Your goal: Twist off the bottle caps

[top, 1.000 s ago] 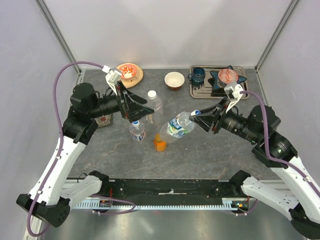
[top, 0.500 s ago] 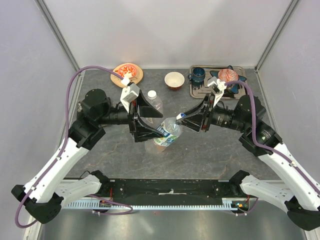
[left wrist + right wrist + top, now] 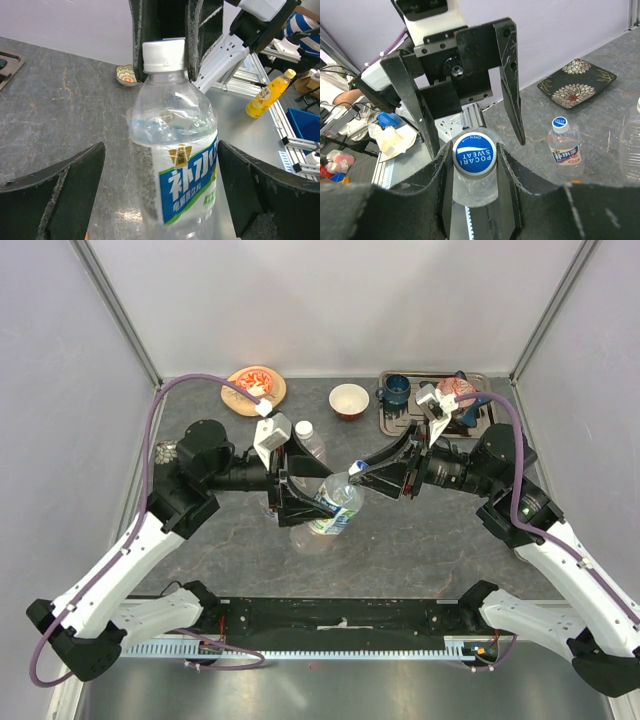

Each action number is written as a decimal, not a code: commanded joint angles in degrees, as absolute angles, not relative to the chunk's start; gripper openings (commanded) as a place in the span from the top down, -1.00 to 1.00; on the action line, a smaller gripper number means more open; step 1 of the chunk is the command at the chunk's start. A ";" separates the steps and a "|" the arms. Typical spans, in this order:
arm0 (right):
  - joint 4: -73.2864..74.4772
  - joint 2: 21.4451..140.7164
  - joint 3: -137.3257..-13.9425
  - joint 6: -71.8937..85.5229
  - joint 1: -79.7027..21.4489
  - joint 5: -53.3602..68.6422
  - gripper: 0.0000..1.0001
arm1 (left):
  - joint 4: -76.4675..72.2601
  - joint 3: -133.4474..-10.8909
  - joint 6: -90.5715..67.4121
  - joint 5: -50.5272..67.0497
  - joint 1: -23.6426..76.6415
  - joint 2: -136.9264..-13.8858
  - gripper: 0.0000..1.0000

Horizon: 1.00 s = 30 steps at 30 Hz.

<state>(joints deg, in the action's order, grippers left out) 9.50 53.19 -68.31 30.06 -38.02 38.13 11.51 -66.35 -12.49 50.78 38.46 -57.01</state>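
Everything here is placed off the bottle (image 3: 335,502) held up mid-table. The right gripper (image 3: 372,476) clamps its cap end from the right, and the left gripper (image 3: 297,502) sits spread around its body from the left. Another bottle (image 3: 308,440) stands just behind it. Further back is a bowl (image 3: 349,400), with a tray (image 3: 389,420) behind-right and a round plate (image 3: 256,386) behind-left of it.

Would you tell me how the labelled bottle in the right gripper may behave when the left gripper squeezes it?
Thin, clear and seemingly near empty, the bottle is probably light and may dent. Its smooth round body might spin in the open left gripper when the cap is twisted.
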 commanded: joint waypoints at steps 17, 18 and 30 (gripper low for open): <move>2.11 53.79 -69.96 33.13 -39.20 28.48 1.00 | 3.96 -63.37 -12.74 46.14 41.92 -58.01 -0.99; 2.20 53.96 -69.96 33.31 -39.55 28.22 1.00 | 3.69 -63.46 -12.74 45.97 42.01 -58.01 -0.97; 3.86 54.58 -69.61 33.05 -41.48 26.28 1.00 | 3.08 -63.81 -12.04 47.20 42.80 -60.64 -0.29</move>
